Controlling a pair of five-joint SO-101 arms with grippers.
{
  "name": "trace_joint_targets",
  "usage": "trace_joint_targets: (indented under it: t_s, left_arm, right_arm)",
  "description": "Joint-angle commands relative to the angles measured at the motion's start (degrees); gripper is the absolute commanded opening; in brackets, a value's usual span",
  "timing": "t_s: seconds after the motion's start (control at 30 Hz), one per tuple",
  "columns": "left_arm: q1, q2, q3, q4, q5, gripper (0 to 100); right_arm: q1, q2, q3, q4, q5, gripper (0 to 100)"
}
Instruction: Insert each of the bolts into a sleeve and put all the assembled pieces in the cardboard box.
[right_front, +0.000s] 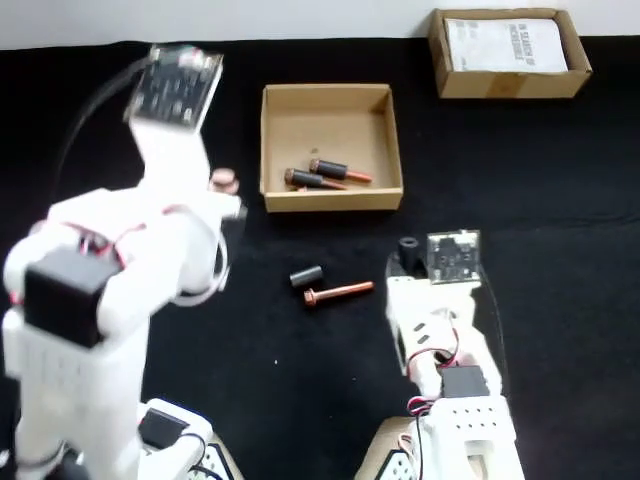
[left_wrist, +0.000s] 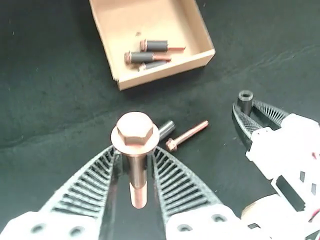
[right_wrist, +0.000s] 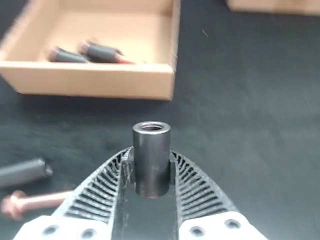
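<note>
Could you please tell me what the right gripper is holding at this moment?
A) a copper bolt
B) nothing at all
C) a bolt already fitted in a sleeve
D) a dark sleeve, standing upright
D: in the right wrist view the right gripper is shut on a hollow dark sleeve held upright, while the copper bolt sits in the left gripper.

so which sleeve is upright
The sleeve held in the right gripper; the loose sleeve and the three boxed sleeves lie on their sides.
</note>
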Motion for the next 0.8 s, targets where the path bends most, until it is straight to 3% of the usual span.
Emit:
trace_joint_targets:
  t_s: [0.0, 0.23, 0.4, 0.57, 0.77]
  left_arm:
    - [-0.5, -13.7, 18.3, -7.9, -0.4, 1]
    - [-0.2, -37.1, 46.7, -28.4, -0.1, 1]
    - [-0.2, -39.0, 60.1, -43.9, 11.3, 1]
    - [4.7, -38.9, 68.0, -59.5, 14.7, 1]
    - [11.7, -30.5, 64.0, -65.1, 14.7, 1]
  right_arm:
    - [-5.2, -1.4, -3.1, -3.3, -0.5, 0.8]
    - [-16.0, -2.4, -3.2, -2.9, -0.5, 0.8]
    - [-22.8, -11.4, -2.9, 4.2, -0.5, 0.8]
    - [-27.1, -21.7, -2.5, 13.2, -0.5, 0.8]
    - [-26.6, -29.6, 3.2, 16.0, -0.5, 0.8]
